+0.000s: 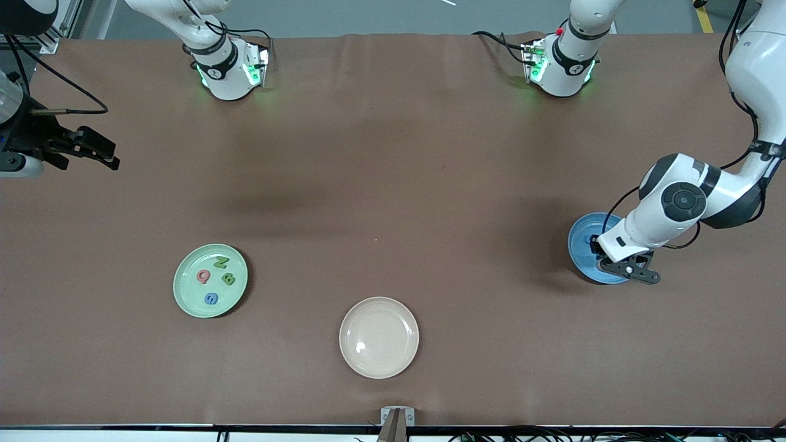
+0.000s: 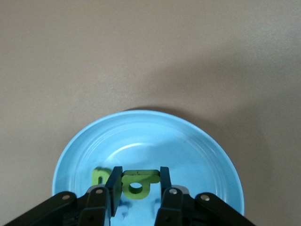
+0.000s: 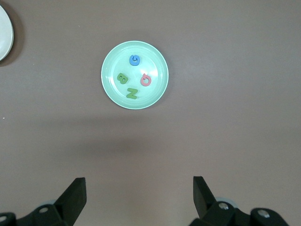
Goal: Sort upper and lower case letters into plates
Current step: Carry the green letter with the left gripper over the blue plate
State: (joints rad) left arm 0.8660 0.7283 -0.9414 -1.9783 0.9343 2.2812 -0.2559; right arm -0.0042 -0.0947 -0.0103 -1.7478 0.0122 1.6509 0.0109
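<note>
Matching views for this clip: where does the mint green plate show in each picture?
Front view: mint green plate toward the right arm's end, holding four letters.
Left wrist view: not in it; only the blue plate.
Right wrist view: upper middle.
Shared landmark: cream plate.

Four letters (image 1: pixel 214 279) in one plate (image 1: pixel 184 288) — another plate (image 1: pixel 580 245) toward the left arm's end.

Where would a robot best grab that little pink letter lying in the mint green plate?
Probably from straight above, pinching its outer edges. The pink Q lies flat in the mint green plate, so only its thin rim offers a grip. It sits apart from the green N, green B and blue G, leaving room for fingers.
</note>
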